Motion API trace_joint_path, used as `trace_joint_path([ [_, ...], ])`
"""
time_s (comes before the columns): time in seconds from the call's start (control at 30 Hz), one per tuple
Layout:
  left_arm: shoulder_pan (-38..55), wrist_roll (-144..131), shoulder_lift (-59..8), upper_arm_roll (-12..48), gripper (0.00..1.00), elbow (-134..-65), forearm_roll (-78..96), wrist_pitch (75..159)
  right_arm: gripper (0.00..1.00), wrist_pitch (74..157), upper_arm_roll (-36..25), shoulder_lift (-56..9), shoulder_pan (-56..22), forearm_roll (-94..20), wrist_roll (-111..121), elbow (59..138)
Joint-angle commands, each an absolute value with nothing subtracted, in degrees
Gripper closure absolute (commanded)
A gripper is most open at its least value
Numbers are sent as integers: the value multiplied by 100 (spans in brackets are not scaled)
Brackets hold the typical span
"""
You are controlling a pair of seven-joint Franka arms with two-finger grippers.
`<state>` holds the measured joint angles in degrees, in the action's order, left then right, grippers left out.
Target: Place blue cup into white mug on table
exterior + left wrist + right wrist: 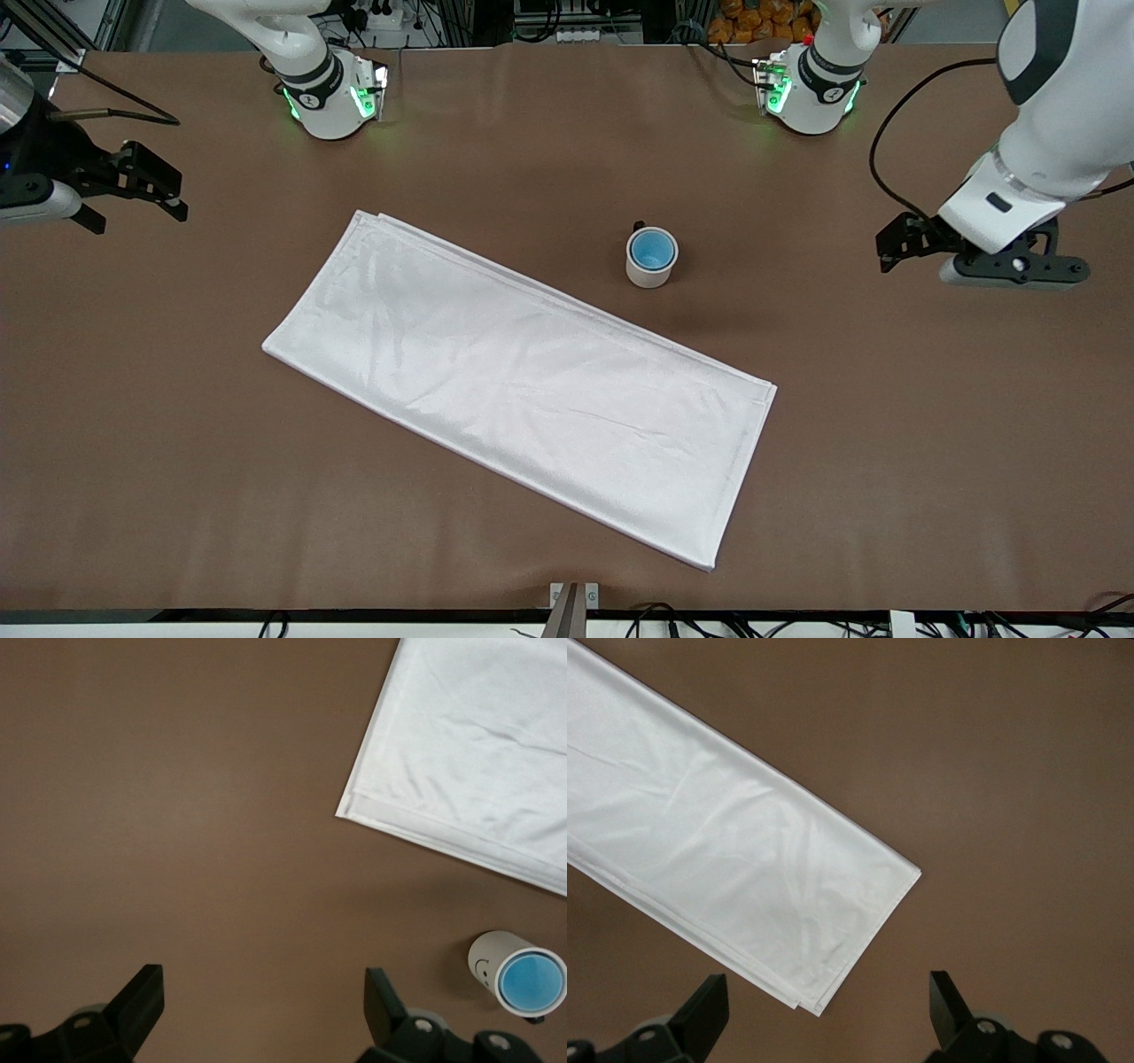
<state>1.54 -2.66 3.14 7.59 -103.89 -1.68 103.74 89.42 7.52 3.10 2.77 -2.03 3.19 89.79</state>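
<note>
The blue cup [652, 249] sits upright inside the white mug [647, 272], which stands on the brown table [895, 461] beside the cloth's long edge. The mug's small dark handle points toward the robots' bases. In the left wrist view the mug [493, 958] shows with the blue cup [531, 981] in it. My left gripper [889, 247] is open and empty, high over bare table toward the left arm's end; its jaws stand wide apart in the left wrist view [263, 985]. My right gripper [177, 198] is open and empty over the right arm's end, also seen in the right wrist view [828, 990].
A large white folded cloth [518, 377] lies diagonally across the middle of the table; it also shows in the left wrist view [469, 753] and the right wrist view [718, 850]. The two arm bases [332, 97] stand along the table's edge farthest from the front camera.
</note>
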Motion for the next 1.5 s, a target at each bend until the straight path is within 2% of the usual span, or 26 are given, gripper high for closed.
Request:
trace_joint_path([
  [0.0, 351, 88, 580, 466, 0, -10109, -220, 9827, 0, 8956, 729, 589, 246, -325, 439, 9264],
  [0.27, 352, 167, 545, 299, 0, -9457, -44, 9238, 0, 8930, 729, 642, 220, -316, 440, 9352],
  [0.63, 193, 1195, 343, 308, 0, -9413, -70, 9176, 0, 8974, 729, 624, 228, -316, 457, 9404],
  [1.07, 264, 1134, 220, 343, 0, -9220, 9, 9176, 0, 8974, 712, 606, 167, -308, 457, 9475],
  [1.27, 272, 827, 220, 352, 0, -9211, 9, 9176, 0, 8965, 335, 606, -202, -299, 475, 9475],
  [1.47, 281, 606, 220, 352, 0, -9211, 9, 9176, 0, 8965, 299, 598, -255, -299, 519, 9475],
])
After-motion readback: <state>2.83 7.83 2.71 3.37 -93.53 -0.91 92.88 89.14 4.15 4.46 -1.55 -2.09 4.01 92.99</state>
